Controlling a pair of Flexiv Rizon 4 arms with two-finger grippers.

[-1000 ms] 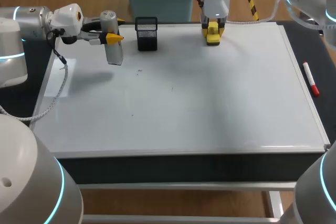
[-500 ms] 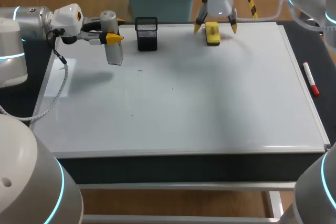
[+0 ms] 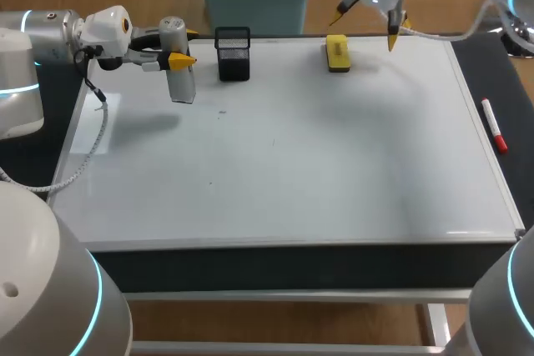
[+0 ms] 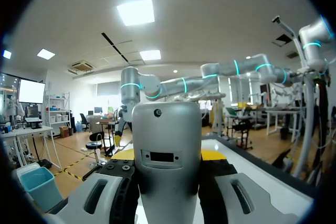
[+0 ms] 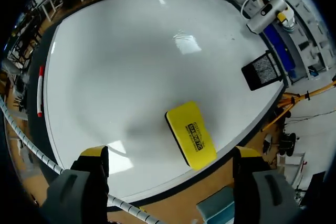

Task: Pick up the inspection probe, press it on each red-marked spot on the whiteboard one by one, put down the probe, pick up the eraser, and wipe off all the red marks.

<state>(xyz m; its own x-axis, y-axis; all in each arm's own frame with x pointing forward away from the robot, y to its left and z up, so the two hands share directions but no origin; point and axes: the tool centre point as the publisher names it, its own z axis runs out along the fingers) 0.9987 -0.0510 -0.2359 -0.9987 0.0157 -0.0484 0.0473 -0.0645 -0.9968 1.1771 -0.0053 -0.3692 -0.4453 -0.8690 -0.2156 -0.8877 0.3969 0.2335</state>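
Note:
The grey inspection probe hangs above the whiteboard's back left corner, with my left gripper shut on its upper body. In the left wrist view the probe fills the space between the fingers. The yellow eraser lies flat on the whiteboard near its back edge. My right gripper hovers open above and just right of the eraser, touching nothing. In the right wrist view the eraser lies below the widely spread fingers of the right gripper. No red marks show on the board, only a few tiny dark specks.
A black mesh holder stands at the board's back edge, between probe and eraser. A red marker lies on the dark table right of the board. My left gripper's cable trails over the board's left edge.
My right gripper opened off the eraser, left it on the board, then rose and drew back to the right. The left arm and probe have not moved.

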